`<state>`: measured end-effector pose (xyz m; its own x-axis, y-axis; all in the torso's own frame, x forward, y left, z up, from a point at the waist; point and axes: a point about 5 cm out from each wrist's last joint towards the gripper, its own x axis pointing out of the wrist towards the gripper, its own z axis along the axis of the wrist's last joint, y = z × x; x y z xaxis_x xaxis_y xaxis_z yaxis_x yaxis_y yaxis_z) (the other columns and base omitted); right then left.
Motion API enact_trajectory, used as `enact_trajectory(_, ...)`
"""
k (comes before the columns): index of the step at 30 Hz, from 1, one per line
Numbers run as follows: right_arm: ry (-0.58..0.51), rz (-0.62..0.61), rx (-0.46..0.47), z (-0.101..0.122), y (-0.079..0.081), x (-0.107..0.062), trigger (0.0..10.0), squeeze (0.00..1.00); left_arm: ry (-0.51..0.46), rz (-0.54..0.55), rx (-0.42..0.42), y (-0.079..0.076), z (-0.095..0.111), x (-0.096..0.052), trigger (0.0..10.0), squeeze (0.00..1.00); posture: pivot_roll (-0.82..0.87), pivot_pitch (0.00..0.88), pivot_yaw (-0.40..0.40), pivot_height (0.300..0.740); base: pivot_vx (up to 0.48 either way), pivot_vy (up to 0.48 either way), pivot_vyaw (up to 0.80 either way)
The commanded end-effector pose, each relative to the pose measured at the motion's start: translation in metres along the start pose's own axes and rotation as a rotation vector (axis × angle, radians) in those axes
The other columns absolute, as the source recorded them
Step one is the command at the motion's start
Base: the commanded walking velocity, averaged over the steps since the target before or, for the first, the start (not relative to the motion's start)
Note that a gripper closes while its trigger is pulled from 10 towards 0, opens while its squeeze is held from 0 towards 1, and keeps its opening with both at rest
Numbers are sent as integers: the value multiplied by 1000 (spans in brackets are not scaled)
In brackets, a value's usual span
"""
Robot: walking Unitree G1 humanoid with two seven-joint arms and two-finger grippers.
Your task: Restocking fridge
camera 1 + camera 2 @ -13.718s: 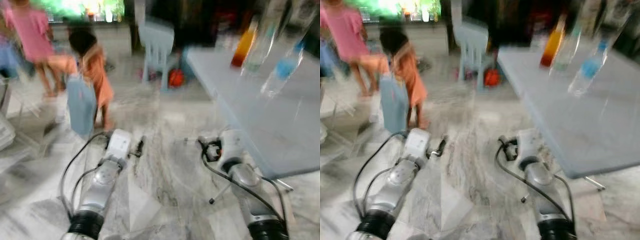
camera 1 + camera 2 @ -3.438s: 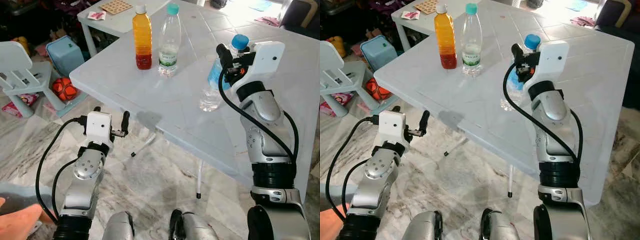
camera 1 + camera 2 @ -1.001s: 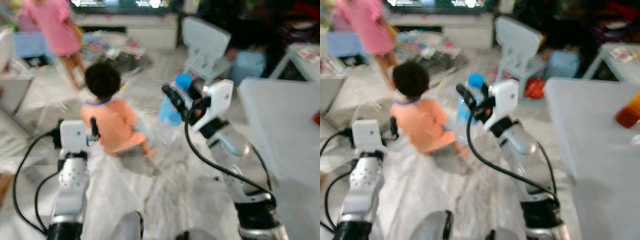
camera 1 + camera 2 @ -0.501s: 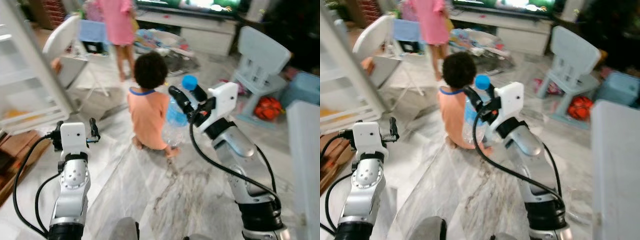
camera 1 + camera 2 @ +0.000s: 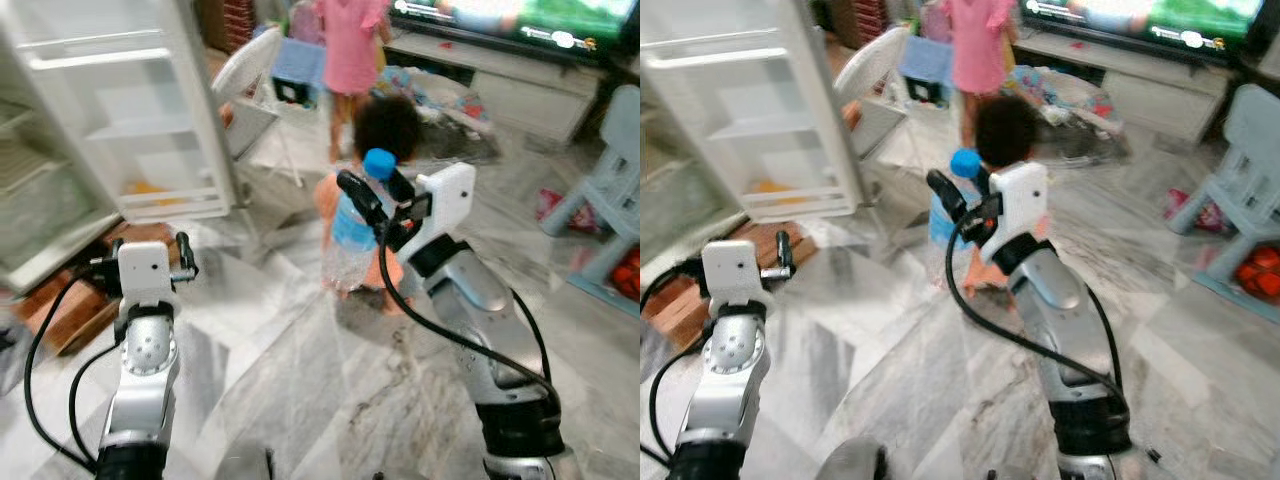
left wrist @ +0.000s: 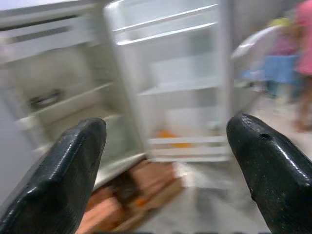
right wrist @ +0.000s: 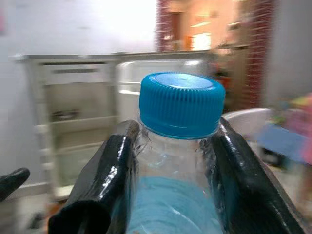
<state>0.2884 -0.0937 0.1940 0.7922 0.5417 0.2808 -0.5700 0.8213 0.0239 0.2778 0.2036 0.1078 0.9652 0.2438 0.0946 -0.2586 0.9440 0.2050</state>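
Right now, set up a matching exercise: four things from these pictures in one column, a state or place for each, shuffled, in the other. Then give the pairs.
Things
1. water bottle
2. left gripper
3. fridge door
4. small person in orange

States or places
A. swung open, shelves showing
B. fingers apart, holding nothing
C. on the floor just beyond the bottle
D. clamped near its blue cap by the right gripper

Pairs: 1-D, 2-B, 3-A, 4-C
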Motion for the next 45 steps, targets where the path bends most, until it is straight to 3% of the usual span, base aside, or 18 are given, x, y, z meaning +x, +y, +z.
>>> enact_trajectory(1, -37, 35, -10, 7, 7, 5, 10000, 0, 16, -18, 7, 3, -5, -3, 10000, 0, 78, 41, -17, 740, 472, 0, 800)
enact_trajectory(18, -49, 13, -25, 8, 5, 8, 10000, 0, 12, -56, -17, -1, -4, -3, 10000, 0, 82, 43, -19, 740, 480, 0, 783)
enact_trajectory(45, -68, -64, -74, 8, -1, 13, 10000, 0, 31, -81, -27, -5, -8, -2, 10000, 0, 87, 41, -20, 740, 480, 0, 0)
